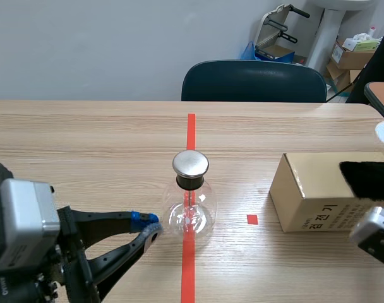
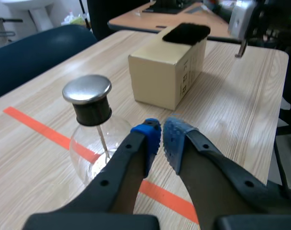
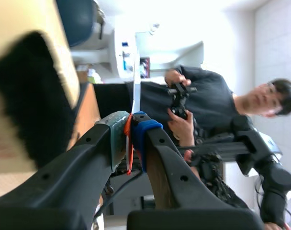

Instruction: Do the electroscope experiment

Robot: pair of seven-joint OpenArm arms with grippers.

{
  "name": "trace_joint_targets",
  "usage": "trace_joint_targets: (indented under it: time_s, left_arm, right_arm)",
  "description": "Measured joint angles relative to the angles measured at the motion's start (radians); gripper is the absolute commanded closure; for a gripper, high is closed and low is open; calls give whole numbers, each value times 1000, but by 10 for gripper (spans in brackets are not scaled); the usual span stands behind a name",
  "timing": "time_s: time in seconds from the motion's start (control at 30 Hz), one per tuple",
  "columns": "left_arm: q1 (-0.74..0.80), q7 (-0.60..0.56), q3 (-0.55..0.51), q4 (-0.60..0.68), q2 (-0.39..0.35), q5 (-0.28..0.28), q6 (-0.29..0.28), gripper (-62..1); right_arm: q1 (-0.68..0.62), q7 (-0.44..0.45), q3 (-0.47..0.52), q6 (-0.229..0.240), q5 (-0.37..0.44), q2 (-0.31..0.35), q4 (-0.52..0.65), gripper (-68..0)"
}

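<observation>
While left hand [image 1: 153, 230] hovers closed over wooden table [image 1: 84, 145], right hand [image 3: 131, 136] clamps white strip [image 3: 135, 91].

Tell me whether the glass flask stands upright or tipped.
Upright: the flask rests on its round base, metal cap on top.

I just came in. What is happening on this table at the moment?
A two-arm robot is set up for an electroscope experiment. The electroscope, a glass flask with a metal disc on top, stands on the red tape line in the middle of the table. The left gripper is shut on nothing, its tips close beside the flask. The right gripper is shut on a thin white strip, beside a cardboard box with a black furry cloth on it. Nothing touches the disc.
</observation>
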Motion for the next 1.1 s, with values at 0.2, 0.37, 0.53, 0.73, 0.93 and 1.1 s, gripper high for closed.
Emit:
trace_joint_targets:
  time_s: [0.2, 0.37, 0.53, 0.73, 0.93, 1.1]
  left_arm:
    - [-52, 19, 25, -99, 58, -18, 0, -25]
    - [-97, 19, 70, -170, 85, -85, 0, -25]
    - [-121, 18, 76, -254, 124, -87, 0, -25]
    - [-134, 18, 76, -344, 174, -87, 1, -25]
    - [-161, 14, 78, -405, 198, -114, 3, -25]
    - [-203, 10, 103, -452, 213, -132, 3, -25]
  right_arm:
    - [0, -110, -133, 0, -52, 8, 117, -9]
    - [0, -233, -261, 0, -129, 33, 163, -9]
    - [0, -344, -373, 0, -219, 35, 164, -9]
    - [0, -479, -490, 0, -315, 35, 164, -9]
    - [0, -587, -573, 0, -386, 35, 164, -9]
    - [0, -634, -621, 0, -415, 35, 164, -9]
